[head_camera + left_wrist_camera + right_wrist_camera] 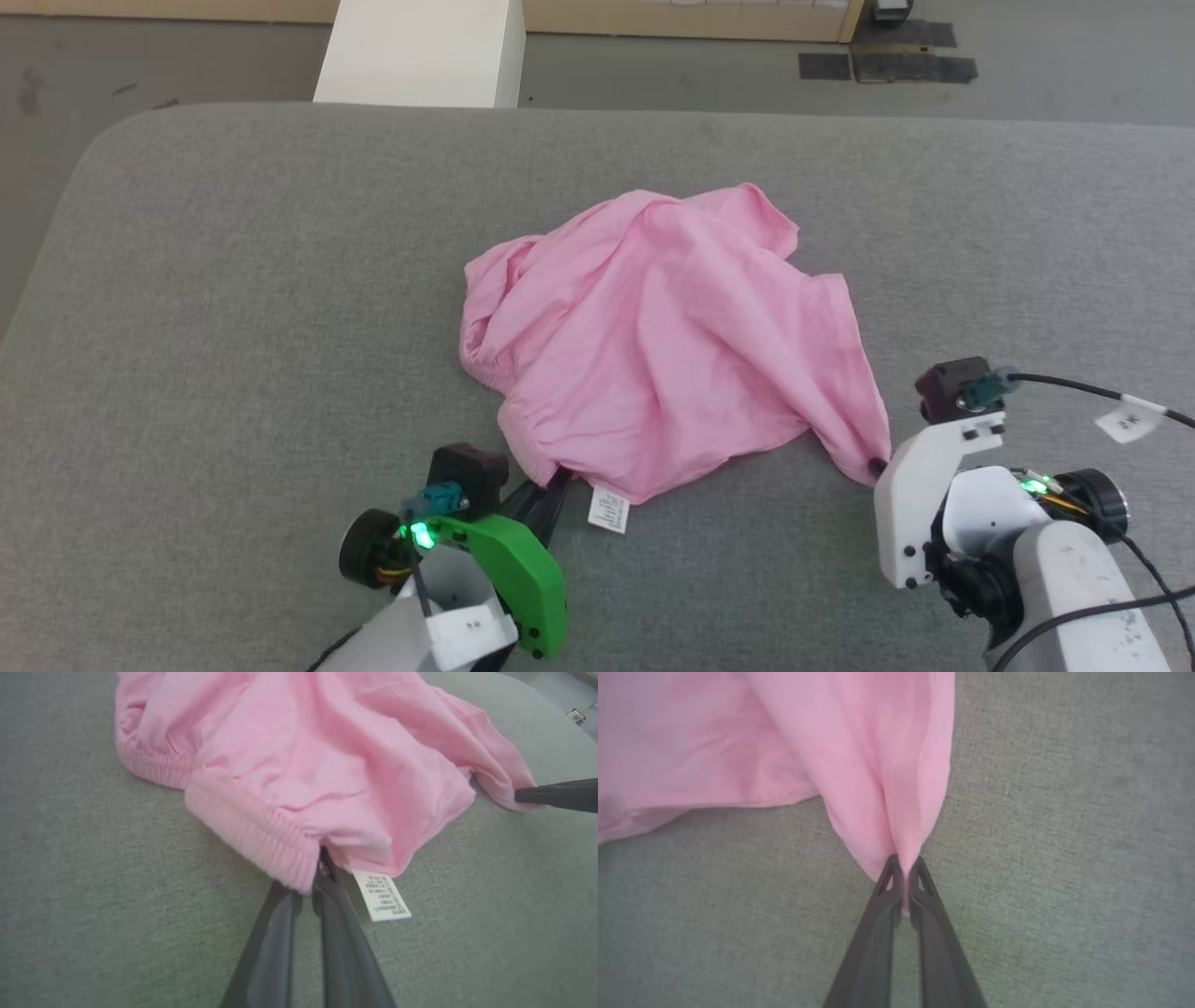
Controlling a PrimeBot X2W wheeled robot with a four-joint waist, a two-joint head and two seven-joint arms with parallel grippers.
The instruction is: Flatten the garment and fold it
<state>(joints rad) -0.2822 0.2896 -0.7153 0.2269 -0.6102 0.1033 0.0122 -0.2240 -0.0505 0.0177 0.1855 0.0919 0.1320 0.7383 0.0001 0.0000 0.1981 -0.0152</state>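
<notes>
Pink garment (653,336) lies crumpled in a heap near the middle of the grey padded surface (233,327), bunched w/ deep folds, not flat. Left gripper (551,485) is at the heap's near edge, clamped tight on the cloth right where the ribbed elastic waistband (252,830) ends. In left wrist view its tips go under the pink edge w/ fabric pinched btwn them. White care label (381,895) sticks out from the hem just beside those fingers, on their right in that view. It lies flat on the grey surface, print up, text too small to read. Right gripper (903,868) is at the heap's near right corner, closed on a thin pinch of hem. The cloth is drawn to a point btwn the tips and fans out above them in right wrist view. Both grips sit low; can't tell if the tips touch the surface. The 2 grippers are well apart, w/ the garment's near edge running btwn them. Beyond the surface a white block (420,51) stands on the floor.
</notes>
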